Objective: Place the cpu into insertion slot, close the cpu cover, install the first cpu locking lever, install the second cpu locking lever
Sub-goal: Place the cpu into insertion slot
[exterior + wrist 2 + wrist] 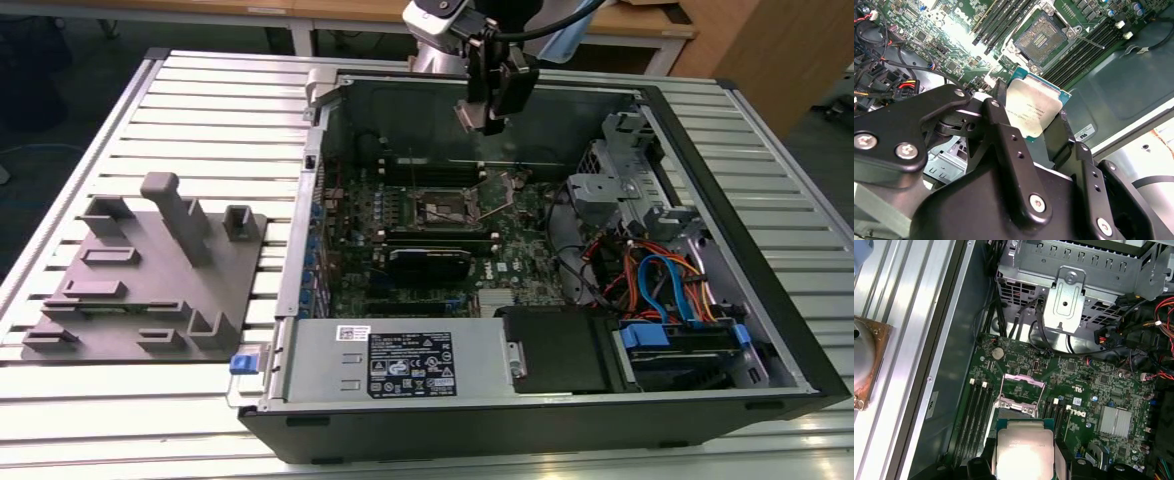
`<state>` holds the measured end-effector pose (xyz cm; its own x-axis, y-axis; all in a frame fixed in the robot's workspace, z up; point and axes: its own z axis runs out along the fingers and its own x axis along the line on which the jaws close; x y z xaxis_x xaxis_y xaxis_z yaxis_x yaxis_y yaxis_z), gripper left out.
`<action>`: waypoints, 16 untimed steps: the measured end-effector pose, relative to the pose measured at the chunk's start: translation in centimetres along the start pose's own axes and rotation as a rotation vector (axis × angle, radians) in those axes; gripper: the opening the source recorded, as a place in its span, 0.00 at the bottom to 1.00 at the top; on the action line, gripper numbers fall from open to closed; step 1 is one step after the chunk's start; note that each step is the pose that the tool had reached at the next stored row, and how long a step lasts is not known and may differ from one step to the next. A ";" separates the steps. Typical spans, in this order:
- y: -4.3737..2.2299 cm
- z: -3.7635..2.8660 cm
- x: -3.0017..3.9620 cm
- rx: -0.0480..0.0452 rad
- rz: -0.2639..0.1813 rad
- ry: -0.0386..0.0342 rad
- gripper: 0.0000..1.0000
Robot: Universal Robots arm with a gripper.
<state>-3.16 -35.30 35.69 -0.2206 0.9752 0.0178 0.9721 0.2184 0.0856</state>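
My gripper (483, 112) hangs above the open computer case, near its back wall, shut on the cpu. In both wrist views the cpu (1032, 107) (1023, 452) is a square chip with a silver-grey top, pinched at two opposite edges by the black fingers (1000, 131). The insertion slot (450, 208) (1046, 32) (1021, 393) lies below on the green motherboard, its dark centre showing inside a silvery rim. The cpu is well above the slot and apart from it. A thin locking lever (1089, 40) sticks out beside the socket. The cpu cover stands open.
Black memory slots (1081, 50) flank the socket. A metal drive cage (621, 180) and coloured cables (667, 285) fill the case at the exterior view's right. A labelled power supply (400, 362) sits at the front. A grey fixture plate (147, 275) lies on the slatted table (80, 420).
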 end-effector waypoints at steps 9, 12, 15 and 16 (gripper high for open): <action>0.00 0.04 0.00 -0.0006 0.031 -0.0026 0.54; -0.01 0.08 0.00 -0.0011 0.058 -0.0049 0.54; -0.01 0.11 0.00 -0.0016 0.094 -0.0081 0.54; -0.01 0.11 0.00 -0.0018 0.106 -0.0092 0.54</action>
<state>-3.16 -35.31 35.58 -0.1161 0.9931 0.0177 0.9898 0.1142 0.0855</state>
